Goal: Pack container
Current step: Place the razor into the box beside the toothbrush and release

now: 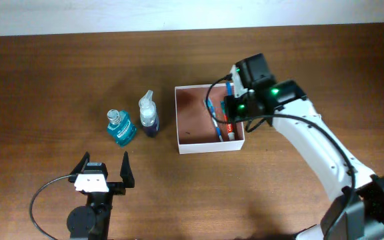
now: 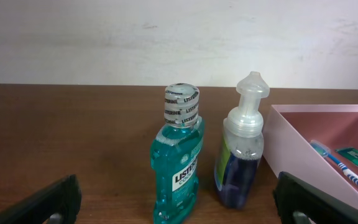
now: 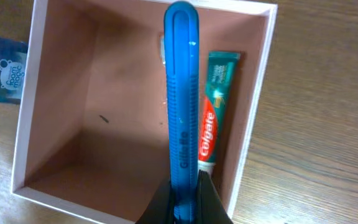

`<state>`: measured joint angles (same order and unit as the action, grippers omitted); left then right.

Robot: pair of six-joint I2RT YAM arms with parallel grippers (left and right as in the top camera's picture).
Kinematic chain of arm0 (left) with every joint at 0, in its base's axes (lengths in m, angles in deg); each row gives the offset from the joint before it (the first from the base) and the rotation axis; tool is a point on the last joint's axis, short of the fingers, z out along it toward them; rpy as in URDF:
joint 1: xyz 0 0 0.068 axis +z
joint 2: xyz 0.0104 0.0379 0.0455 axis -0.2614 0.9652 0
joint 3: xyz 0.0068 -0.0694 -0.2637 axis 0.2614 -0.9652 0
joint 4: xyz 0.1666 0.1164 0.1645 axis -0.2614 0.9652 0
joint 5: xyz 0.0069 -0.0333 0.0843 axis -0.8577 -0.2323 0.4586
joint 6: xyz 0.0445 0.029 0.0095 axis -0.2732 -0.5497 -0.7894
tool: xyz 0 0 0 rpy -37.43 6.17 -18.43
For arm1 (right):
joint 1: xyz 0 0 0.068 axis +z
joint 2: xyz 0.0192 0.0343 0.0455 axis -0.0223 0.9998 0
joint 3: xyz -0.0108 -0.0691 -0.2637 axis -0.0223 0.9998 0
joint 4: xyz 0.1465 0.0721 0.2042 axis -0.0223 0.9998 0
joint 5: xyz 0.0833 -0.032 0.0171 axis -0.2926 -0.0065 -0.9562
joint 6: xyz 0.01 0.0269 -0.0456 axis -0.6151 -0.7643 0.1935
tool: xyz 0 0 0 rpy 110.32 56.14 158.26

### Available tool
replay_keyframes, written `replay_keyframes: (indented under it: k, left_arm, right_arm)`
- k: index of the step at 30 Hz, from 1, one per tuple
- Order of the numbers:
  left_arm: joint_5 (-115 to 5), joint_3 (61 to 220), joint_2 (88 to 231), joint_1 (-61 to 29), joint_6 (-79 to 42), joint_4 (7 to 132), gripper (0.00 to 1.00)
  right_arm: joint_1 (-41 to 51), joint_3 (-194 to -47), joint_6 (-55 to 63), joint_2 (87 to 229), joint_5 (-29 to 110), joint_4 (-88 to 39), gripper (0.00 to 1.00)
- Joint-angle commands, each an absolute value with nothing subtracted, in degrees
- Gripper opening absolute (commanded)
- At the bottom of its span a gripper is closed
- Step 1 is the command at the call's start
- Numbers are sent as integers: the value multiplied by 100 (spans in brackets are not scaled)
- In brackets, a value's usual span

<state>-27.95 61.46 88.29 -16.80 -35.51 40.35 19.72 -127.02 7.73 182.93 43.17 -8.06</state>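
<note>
One container (image 1: 193, 117) sits right of the table's (image 1: 45, 80) middle, a shallow square box with thin white walls and a reddish-brown floor. Inside it lie one toothbrush and one toothpaste tube (image 3: 211, 118), the tube flat along the right wall. Two bottles stand outside, off the box's left wall: one teal mouthwash bottle (image 1: 120, 128) and one foam pump bottle (image 1: 149, 115), upright and just beside each other, the pump bottle the nearer to the box.

The right gripper (image 3: 183, 202) hangs over the box's right side; its fingers are pinched tight on one blue handle (image 3: 182, 93), which is held up over the box's back right corner. The left gripper (image 1: 105, 158) rests near the table's front edge, well apart from the bottles, its jaws spread wide with nothing in them.

The left of the box floor is bare; the strip between toothbrush and right wall is filled by the tube. Only a narrow gap separates the pump bottle from the box's left wall.
</note>
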Motion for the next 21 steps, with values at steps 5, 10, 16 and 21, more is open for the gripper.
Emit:
replay_keyframes:
  k: [5, 10, 16, 21]
  left_arm:
    - [-2837, 6105, 8789, -1702, -3619, 4033, 99]
    - [-2837, 6105, 8789, -1702, -3619, 4033, 99]
    - [-2837, 6105, 8789, -1702, -3619, 4033, 99]
    - [-2837, 6105, 8789, -1702, -3619, 4033, 99]
  right_arm:
    - [2214, -12764, 330, 18684, 4569, -1027, 4]
    - [2240, -12755, 216, 18935, 4584, -1119, 4]
    - [2240, -12755, 72, 19259, 4586, -1158, 4]
    - [2275, -12755, 70, 19510, 4584, -1193, 5]
